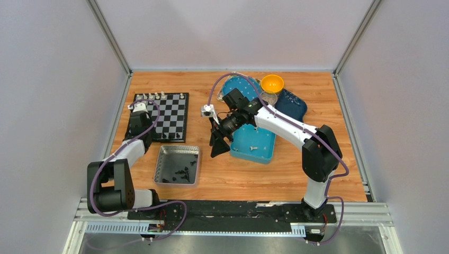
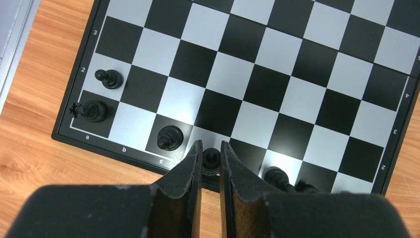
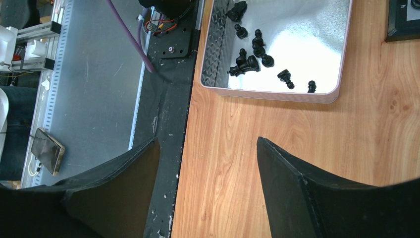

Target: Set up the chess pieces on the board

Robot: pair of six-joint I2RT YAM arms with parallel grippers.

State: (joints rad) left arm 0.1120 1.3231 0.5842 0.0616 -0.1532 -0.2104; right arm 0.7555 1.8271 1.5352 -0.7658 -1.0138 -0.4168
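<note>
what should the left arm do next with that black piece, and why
Probably ease the left gripper down and open it: it pinches a black piece over the edge row of the board, at the free square beside a standing piece.

The flat square chessboard (image 2: 257, 89) is checkered black and white inside a dark border with small white letters and numbers; the tiny chessmen on its near squares (image 2: 170, 137) are glossy black; those along its far row (image 1: 157, 96) are cream-white; the shallow metal tray (image 3: 218, 44) is silver with diamond-embossed walls, its loose chessmen (image 3: 252, 49) black; the square plastic tray (image 1: 265, 137) is blue; the round bowl (image 1: 272, 83) is orange; the wooden table (image 1: 238, 180) is warm brown, grained.
</note>
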